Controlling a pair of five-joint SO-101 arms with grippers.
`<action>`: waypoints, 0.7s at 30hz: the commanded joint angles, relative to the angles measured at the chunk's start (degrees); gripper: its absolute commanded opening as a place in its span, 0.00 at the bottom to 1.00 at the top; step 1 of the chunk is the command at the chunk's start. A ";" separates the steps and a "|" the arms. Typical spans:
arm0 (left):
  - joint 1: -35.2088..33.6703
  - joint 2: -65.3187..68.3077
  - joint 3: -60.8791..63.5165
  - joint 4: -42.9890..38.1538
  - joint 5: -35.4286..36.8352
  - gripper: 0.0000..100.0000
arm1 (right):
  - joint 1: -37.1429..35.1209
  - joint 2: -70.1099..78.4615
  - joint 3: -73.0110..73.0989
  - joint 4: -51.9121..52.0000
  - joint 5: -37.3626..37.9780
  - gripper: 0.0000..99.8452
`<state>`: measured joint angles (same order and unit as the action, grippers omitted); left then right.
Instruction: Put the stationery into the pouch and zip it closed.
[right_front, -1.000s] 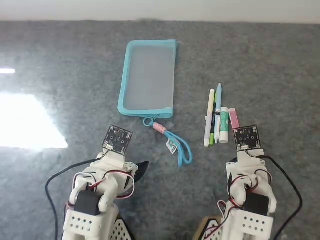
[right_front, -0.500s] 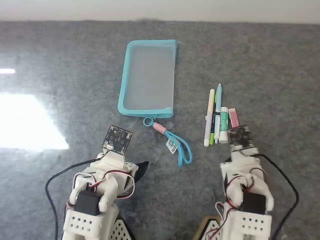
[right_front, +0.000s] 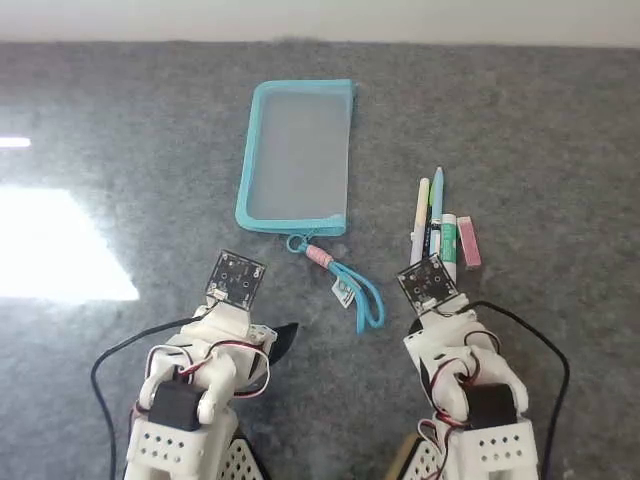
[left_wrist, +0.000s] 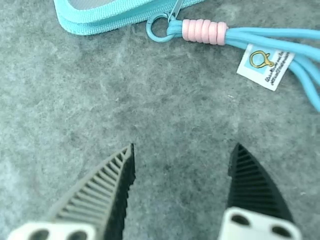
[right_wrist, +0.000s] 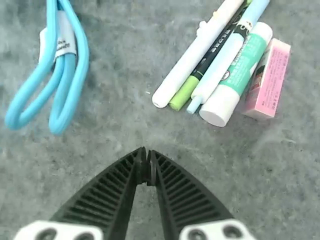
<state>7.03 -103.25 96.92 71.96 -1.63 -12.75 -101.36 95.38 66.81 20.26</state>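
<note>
**At right of centre: stationery in a row, not yet picked up**

At right of centre in the high view, side by side on the grey table (right_front: 120, 120): the stationery (right_front: 440, 240). Touching one another in a row: a white pen (right_wrist: 197, 50), a green-tipped marker (right_wrist: 182, 95), a pale blue pen (right_wrist: 222, 62), a glue stick (right_wrist: 237, 75) and a pink eraser (right_wrist: 267, 80). Probably light, stiff and smooth, so prone to rolling or slipping. Best taken one at a time across the barrel near mid-length, the eraser across its narrow sides.

At upper centre, well apart from the pens: the teal pouch (right_front: 296, 158), flat, mesh face up, zip pull at the short end nearer the arms. Likely soft and limp, apt to slide when pushed; worth pinning by the rim while loading. Zipped or open: impossible to tell. Trailing from the pull toward lower centre: a blue strap (right_front: 360, 290) with pink beads (left_wrist: 204, 31) and a tag (left_wrist: 264, 65).

Just below the pens: the right gripper (right_wrist: 146, 152), jaws pressed together, empty. Below the pouch's lower left corner: the left gripper (left_wrist: 184, 150), jaws wide apart, empty, over bare table.
</note>
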 joint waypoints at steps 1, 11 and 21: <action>0.44 -1.05 -0.48 0.26 0.53 0.29 | -0.22 -0.75 1.14 5.14 0.70 0.01; 4.13 -1.05 -0.48 0.26 0.62 0.29 | 1.19 -0.84 1.05 4.44 1.05 0.01; 2.64 -1.05 -0.40 -3.96 -2.37 0.29 | 8.13 -0.84 1.05 -2.42 27.34 0.01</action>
<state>10.73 -103.25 96.92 71.16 -1.89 -5.71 -101.36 95.38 67.34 46.90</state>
